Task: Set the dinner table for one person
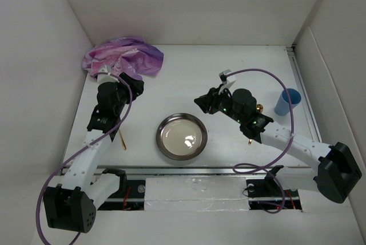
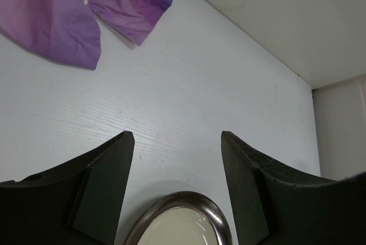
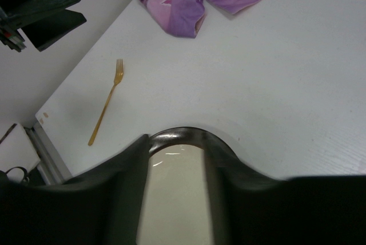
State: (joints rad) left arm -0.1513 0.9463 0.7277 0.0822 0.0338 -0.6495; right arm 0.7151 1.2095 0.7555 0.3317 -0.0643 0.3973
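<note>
dinner table (image 1: pixel 171 85): white flat top, fills the middle of the top view, both arm bases at its 6 o'clock edge. Clock calls below are top view, 12 = far edge.

On it:
- steel-rimmed plate (image 1: pixel 182 137) with a pale centre, just 6 o'clock of table centre
- gold fork (image 1: pixel 123 140) at 9 o'clock of the plate, flat, apart from it, partly under the left arm
- blue cup (image 1: pixel 286 102) upright near the 3 o'clock edge
- crumpled purple-pink cloth (image 1: pixel 123 56) with snowflake print, in the 11 o'clock corner
- 1 more gold utensil (image 1: pixel 260 107) poking out from under the right forearm (type not readable)

left gripper (image 1: pixel 130 82): jaws wide apart, nothing between them, touching nothing. It sits at 10 o'clock of the plate, just 6 o'clock of the cloth. Its wrist view looks through the gap (image 2: pixel 176 142) at bare table, plate rim at the bottom edge, cloth at top left.

right gripper (image 1: pixel 203 103): jaws apart, not clamped on anything. It sits at about 1 o'clock of the plate, near the rim. Its wrist view shows the plate's far rim framed in the gap (image 3: pixel 176 142). Contact between fingers and rim: none, the fingers are well above it.

Table vs tools: the tabletop lies under both grippers. Neither one touches it.
</note>
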